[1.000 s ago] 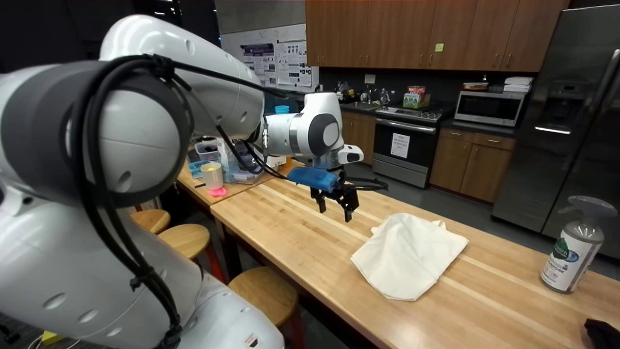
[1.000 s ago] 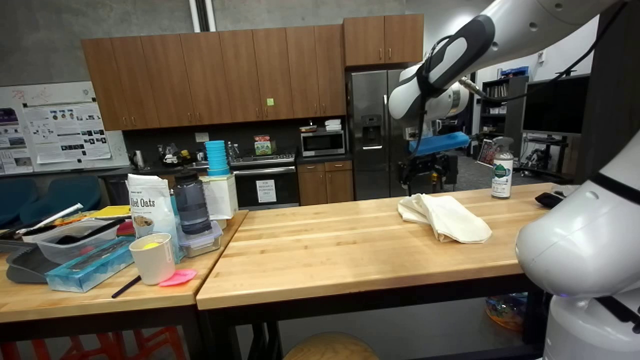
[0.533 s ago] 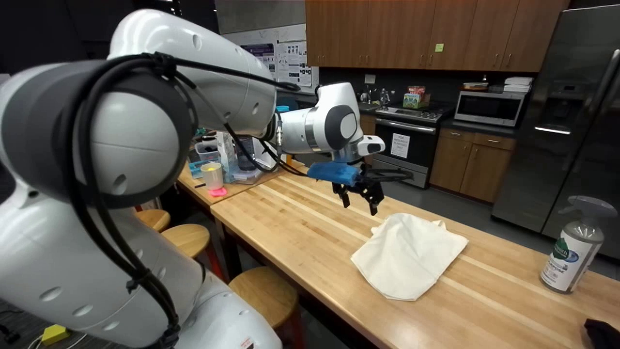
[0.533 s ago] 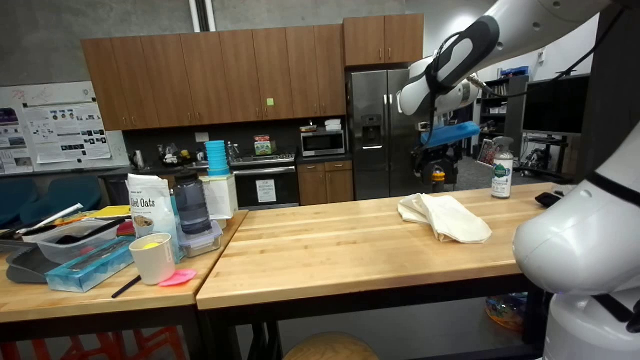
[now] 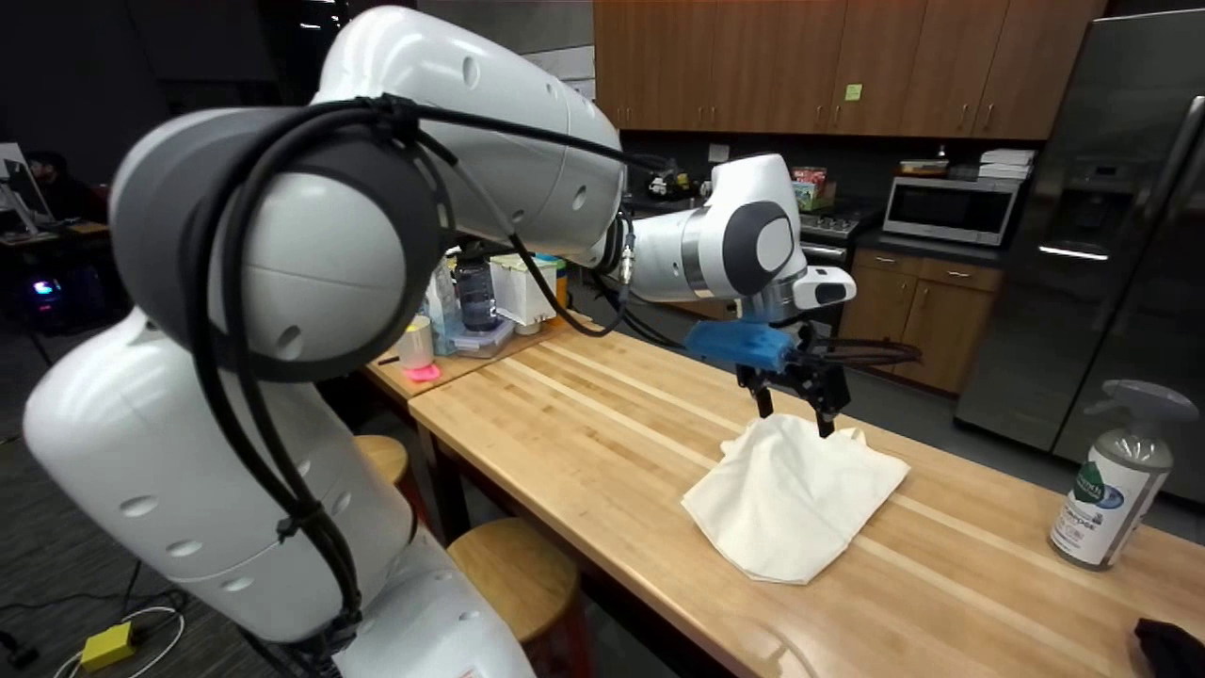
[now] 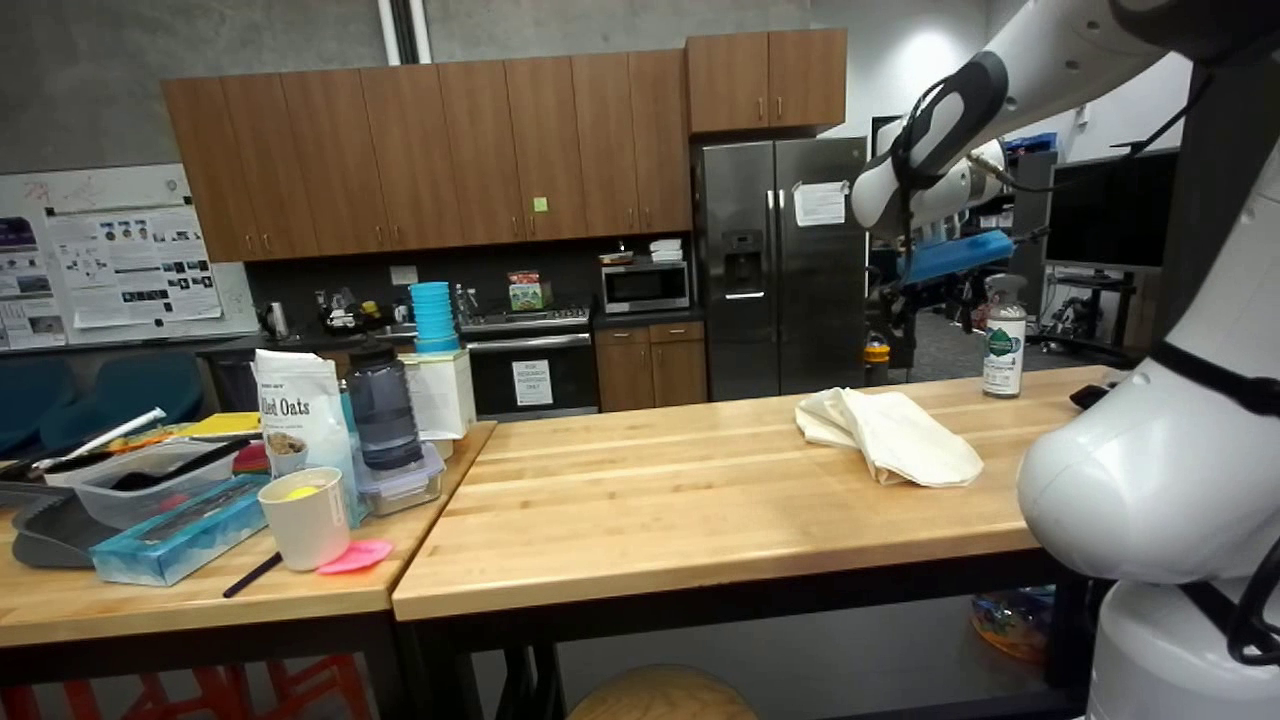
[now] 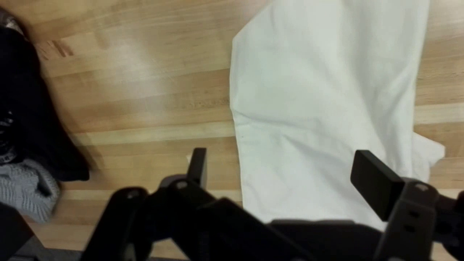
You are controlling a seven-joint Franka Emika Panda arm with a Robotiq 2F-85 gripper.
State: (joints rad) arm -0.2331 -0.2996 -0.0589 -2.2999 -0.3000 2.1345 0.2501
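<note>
A cream cloth [image 5: 795,513] lies loosely folded on the wooden table, and it shows in both exterior views [image 6: 900,440]. My gripper [image 5: 795,417] is open and empty above the far edge of the cloth. In the wrist view the cloth [image 7: 308,108] lies below the gripper [image 7: 280,157]. One finger is over bare wood beside the cloth's edge and the other is over the cloth. The fingers appear apart from the cloth. In an exterior view the gripper [image 6: 893,305] blends into the dark background and its fingertips are hard to make out.
A spray bottle [image 5: 1113,485] stands on the table past the cloth. A black item [image 7: 32,108] and a grey knit item [image 7: 29,188] lie at the table's end. A cup [image 6: 305,518], a tissue box [image 6: 180,530], an oats bag [image 6: 305,420] and a dark bottle [image 6: 383,405] crowd the adjoining table.
The arm and open gripper have moved across the table toward the spray bottle's end, from beside the cloth to above it. The cloth has not moved.
</note>
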